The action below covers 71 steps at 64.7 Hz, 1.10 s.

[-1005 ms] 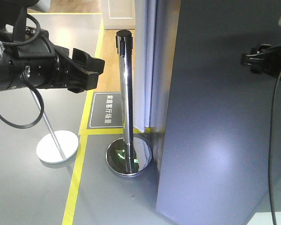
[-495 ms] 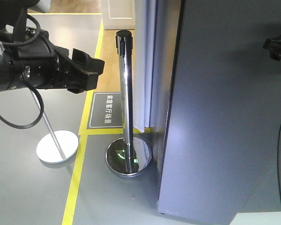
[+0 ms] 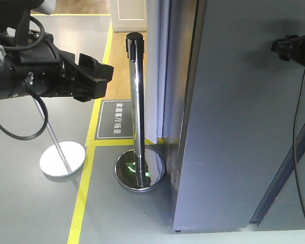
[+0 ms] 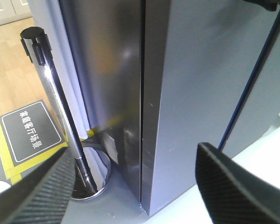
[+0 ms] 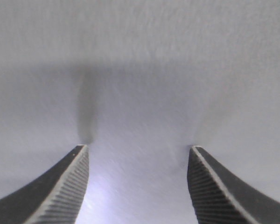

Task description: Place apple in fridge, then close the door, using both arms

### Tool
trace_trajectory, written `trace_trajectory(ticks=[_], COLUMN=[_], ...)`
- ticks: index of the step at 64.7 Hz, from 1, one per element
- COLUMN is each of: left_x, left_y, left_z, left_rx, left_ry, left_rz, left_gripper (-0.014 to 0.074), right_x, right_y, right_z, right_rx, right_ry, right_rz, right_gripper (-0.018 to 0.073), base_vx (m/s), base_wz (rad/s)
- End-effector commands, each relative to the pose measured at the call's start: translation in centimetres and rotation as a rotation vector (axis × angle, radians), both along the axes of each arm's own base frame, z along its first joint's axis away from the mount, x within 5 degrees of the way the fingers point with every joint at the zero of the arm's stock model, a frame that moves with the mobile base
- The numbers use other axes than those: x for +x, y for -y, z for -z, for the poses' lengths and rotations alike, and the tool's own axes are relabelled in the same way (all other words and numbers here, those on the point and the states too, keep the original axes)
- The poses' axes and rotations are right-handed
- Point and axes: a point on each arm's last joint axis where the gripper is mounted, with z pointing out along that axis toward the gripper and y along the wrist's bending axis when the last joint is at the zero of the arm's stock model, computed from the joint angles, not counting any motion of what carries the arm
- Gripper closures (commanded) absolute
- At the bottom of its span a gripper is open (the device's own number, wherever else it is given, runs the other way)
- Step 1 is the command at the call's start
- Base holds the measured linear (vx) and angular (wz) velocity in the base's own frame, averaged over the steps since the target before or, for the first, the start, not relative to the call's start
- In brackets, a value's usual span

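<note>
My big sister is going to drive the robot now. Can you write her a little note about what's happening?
Left end effector: open, empty, held away from the fridge, beside the chrome post.
Right end effector: open, fingertips against the grey door.
Apple: not in view, so I can't confirm it is inside.
Door: looks almost shut; the front view shows a dark strip at its lower right that may be a gap.
Left: finish pushing, check it is shut, then back the arms off.

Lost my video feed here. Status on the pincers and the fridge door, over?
Right pincer open, tips at the grey door. Left pincer open, empty, held back. Apple not in view. Stanchion post beside fridge.
</note>
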Motion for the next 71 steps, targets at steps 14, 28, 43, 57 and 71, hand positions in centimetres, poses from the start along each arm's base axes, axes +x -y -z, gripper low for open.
trace_trajectory(ticks=[14,28,43,57,71], left_x=[-0.5,-0.5,-0.5,-0.5,-0.5], left_y=[-0.2,-0.2,-0.2,-0.2,-0.2], left_z=[-2.0,-2.0,-2.0,-2.0,-2.0], left_rx=[-0.064,-0.064,-0.064,-0.064,-0.064], left_ry=[0.092,0.092,0.092,0.092,0.092], left_rz=[0.008,0.008,0.008,0.008,0.008], left_gripper=[0.0083,0.0083,0.0083,0.0083,0.0083], right_x=[-1.7,-4.5,-9.9,-16.8,-21.5], right_y=[-1.5,-3.2,-2.8,-3.6,-4.6], right_z=[-4.4,-7.1,-8.3,-8.8,-8.2], right_rx=[0.013,0.020,-0.029,-0.048,-0.051], right_ry=[0.086,0.112,0.148,0.203,0.236], right_rz=[-0.133,-0.275,-0.102,-0.018,-0.026], right_gripper=[0.0115,0.0117,0.0117,0.0117,0.0117], base_vx=[0.00,0.00,0.00,0.00,0.00], base_wz=[0.00,0.00,0.00,0.00,0.00])
